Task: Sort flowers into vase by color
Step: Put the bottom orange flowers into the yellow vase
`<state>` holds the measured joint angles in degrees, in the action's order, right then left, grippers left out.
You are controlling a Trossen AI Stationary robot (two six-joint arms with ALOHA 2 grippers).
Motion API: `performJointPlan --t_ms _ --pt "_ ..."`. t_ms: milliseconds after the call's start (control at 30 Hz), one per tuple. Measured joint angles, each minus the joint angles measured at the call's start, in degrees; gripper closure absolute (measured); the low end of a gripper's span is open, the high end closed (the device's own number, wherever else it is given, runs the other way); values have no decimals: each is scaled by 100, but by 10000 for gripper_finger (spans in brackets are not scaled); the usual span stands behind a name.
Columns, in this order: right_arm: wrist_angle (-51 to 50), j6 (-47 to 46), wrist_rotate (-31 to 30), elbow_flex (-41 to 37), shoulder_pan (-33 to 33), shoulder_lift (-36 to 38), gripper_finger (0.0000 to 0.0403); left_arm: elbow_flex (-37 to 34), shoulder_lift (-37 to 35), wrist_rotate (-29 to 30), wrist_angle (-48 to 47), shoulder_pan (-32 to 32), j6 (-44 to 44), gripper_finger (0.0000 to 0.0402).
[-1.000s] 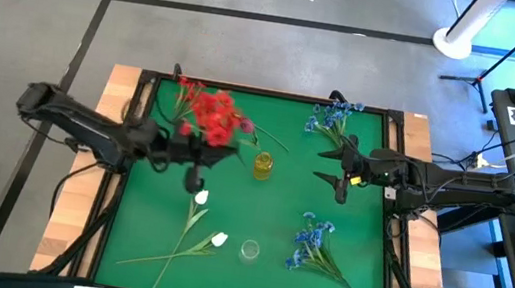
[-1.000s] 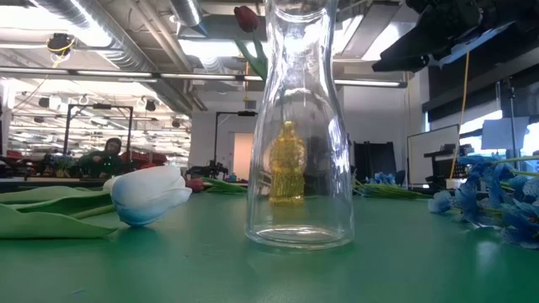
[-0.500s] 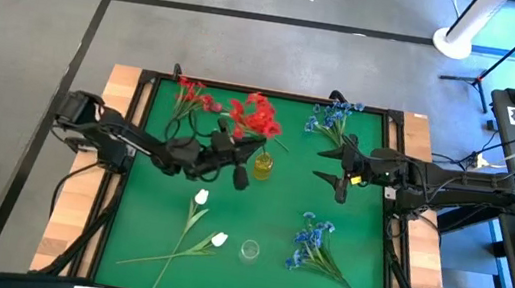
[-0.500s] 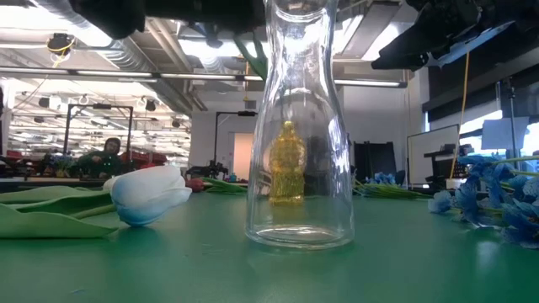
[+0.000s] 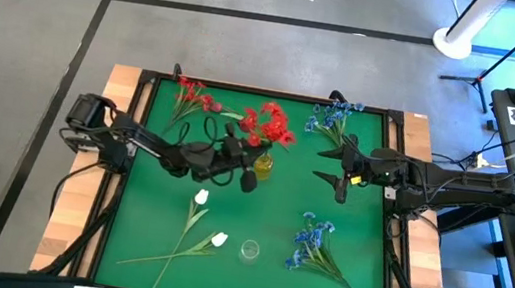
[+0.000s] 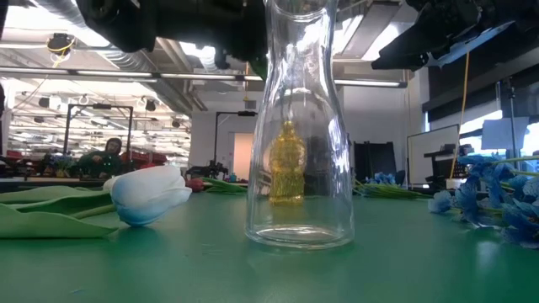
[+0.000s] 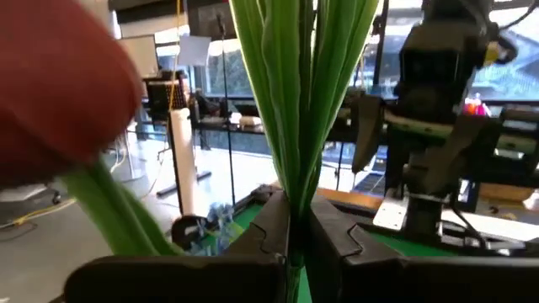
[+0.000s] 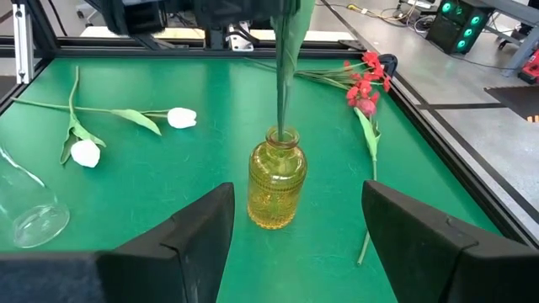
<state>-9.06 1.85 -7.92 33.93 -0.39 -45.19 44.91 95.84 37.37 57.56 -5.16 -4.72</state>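
My left gripper (image 5: 242,165) is shut on a red flower spray (image 5: 266,123) and holds it over the yellow glass vase (image 5: 263,165). In the right wrist view the spray's stems (image 8: 282,93) run down into the vase's mouth (image 8: 282,136). My right gripper (image 5: 336,172) hangs open to the right of that vase and touches nothing. More red flowers (image 5: 189,94) lie at the far left. Blue sprays lie far right (image 5: 332,119) and near right (image 5: 309,242). Two white tulips (image 5: 206,220) lie near left, beside a clear vase (image 5: 249,252). My left gripper pinches the bundle of green stems (image 7: 290,181) between its two fingers (image 7: 337,240), below the blossoms. The fingers come about level from the table's left, across the stems. The spray stands nearly upright, blossoms on top, its lower stem ends inside the yellow vase's mouth (image 8: 282,136).
A raised dark frame (image 5: 398,113) borders the green mat. In the low view the clear vase (image 6: 299,126) stands close in front, with the yellow vase (image 6: 286,164) behind it, a white tulip (image 6: 152,194) to one side and blue blossoms (image 6: 497,202) to the other.
My left gripper has moved toward the table's right, carrying the red spray from left of the yellow vase to over it. The spray has come more upright, and its stem ends now sit in the vase's mouth. The right arm has kept still.
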Motion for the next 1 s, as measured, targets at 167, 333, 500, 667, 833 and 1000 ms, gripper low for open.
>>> performJointPlan --t_ms 167,333,500,667,833,1000 --pt "0 0 0 0 0 0 143 0 34 10 -325 44 101 387" --pt "-2 0 0 0 0 0 143 0 34 6 -588 -70 -10 342" --pt "-2 0 0 0 1 0 143 0 34 61 -800 -172 217 277" --pt "-2 0 0 0 1 0 143 0 32 521 -807 -271 270 215" --pt "-4 0 0 0 1 0 143 0 -37 858 -868 -326 290 163" --pt "-38 0 0 0 0 0 143 0 -322 1039 -1278 -548 320 141"
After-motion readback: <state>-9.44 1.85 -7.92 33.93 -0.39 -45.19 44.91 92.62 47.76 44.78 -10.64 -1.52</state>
